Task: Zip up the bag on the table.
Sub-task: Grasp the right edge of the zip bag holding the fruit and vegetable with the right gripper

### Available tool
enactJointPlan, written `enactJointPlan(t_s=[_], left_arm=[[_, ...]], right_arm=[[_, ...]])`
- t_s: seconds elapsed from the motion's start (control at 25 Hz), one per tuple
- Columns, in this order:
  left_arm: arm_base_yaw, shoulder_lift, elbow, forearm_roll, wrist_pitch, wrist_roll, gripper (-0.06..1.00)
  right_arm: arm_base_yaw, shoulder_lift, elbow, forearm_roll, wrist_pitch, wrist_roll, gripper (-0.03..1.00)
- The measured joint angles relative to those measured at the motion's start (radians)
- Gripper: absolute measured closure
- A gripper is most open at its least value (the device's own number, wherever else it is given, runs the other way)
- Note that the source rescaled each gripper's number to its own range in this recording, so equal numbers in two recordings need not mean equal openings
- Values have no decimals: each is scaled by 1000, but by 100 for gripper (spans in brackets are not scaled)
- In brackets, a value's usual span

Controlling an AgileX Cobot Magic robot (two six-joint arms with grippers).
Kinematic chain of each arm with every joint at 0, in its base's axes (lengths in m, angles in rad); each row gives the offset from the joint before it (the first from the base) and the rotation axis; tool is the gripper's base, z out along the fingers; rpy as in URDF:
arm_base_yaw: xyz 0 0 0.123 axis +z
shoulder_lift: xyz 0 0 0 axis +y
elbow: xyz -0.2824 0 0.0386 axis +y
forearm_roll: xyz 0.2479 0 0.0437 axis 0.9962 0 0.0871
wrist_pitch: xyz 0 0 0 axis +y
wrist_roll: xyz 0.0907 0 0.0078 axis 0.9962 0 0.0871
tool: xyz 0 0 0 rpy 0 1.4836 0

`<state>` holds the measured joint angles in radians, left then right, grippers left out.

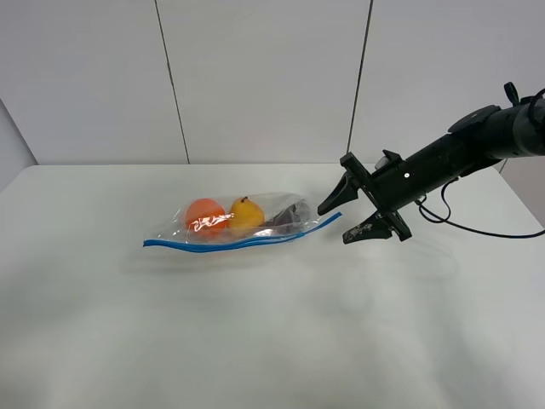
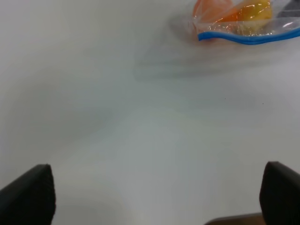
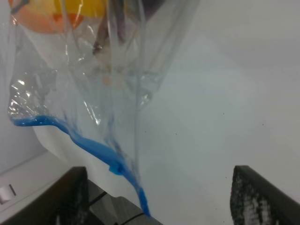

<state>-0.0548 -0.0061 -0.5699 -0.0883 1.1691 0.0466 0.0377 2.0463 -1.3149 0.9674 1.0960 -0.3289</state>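
You have the bag [image 1: 243, 223] lying on the table [image 1: 255, 341], its blue zip strip [image 1: 238, 244] running along one long edge (orange, yellow and dark items show through). Your right gripper [image 1: 335, 224] sits at the bag's right end, jaws spread, the strip's tip between them unpinched. Your left gripper [image 2: 154, 193] is also released, well apart from the bag.

The clear floppy bag [image 1: 247, 223] lies flat on the white worktop [image 1: 255, 341] nearer its far edge, blue zip strip [image 1: 243, 243] toward the near edge.
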Motion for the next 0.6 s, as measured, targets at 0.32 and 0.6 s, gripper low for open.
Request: enactJointPlan(t_s=[0.32,0.6], left_arm=[[0,0,0,0,0,0,-6],[0,0,0,0,0,0,-6]], right_arm=[[0,0,0,0,-6,-6,49],[0,0,0,0,-47,-6,57]])
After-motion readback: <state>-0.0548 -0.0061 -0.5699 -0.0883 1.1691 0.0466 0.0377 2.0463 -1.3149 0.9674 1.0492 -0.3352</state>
